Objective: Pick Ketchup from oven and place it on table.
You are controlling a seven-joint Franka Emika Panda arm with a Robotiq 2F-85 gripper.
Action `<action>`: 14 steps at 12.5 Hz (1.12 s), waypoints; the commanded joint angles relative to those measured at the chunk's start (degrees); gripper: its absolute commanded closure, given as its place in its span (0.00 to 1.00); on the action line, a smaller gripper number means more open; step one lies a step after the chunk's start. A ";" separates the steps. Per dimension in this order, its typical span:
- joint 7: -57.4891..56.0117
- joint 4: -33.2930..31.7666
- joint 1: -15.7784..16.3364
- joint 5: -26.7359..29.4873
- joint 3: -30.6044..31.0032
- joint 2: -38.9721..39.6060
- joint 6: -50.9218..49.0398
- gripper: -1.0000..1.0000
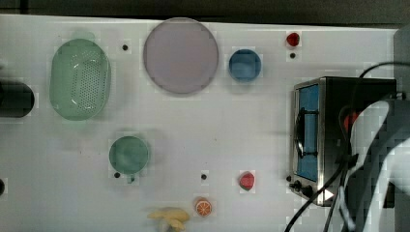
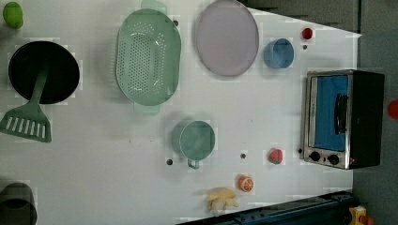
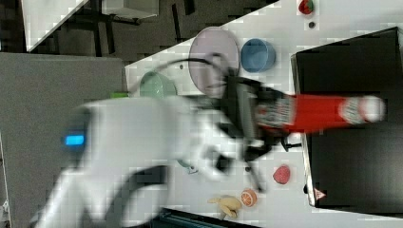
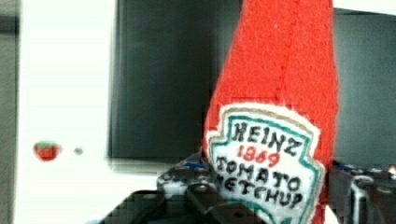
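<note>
The ketchup [image 3: 313, 113], a red bottle with a white printed label, lies level in the right view, its white cap toward the right view's right, held in the air over the black top of the oven [image 3: 351, 123]. In the wrist view the ketchup [image 4: 275, 121] stands close before the camera, its label reading tomato ketchup, with the oven's dark top [image 4: 159, 79] behind it. The end effector [image 3: 259, 118] pinches the ketchup at its labelled base, its dark fingers [image 4: 187, 186] pressed against either side of the bottle. The white arm [image 3: 142, 137] reaches in from the right view's left.

In the top view the oven [image 1: 319, 140] sits on the white table [image 1: 217, 135] at the top view's right, its blue glass door facing the top view's left, and the arm [image 1: 377, 159] partly covers its top. A small red strawberry toy [image 1: 246, 181] lies near the oven's front, an orange slice [image 1: 203, 207] and a yellow banana toy [image 1: 169, 217] beyond it. Farther off stand a green cup [image 1: 128, 154], a green colander [image 1: 80, 79], a pale round plate [image 1: 181, 55], a blue bowl [image 1: 244, 65] and another red toy [image 1: 292, 39]. In the left view a black pan [image 2: 44, 72] with a green spatula [image 2: 30, 117] rests at the left view's left.
</note>
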 commanded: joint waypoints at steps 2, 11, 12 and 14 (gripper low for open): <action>-0.08 7.39 5.81 -0.78 8.38 -6.95 -12.21 0.35; -0.03 -3.30 9.33 -0.78 26.97 -7.14 -14.52 0.35; -0.03 -6.60 9.33 -0.78 27.08 -7.13 -12.00 0.35; -0.03 -13.81 9.25 -0.78 26.67 -7.09 -3.88 0.35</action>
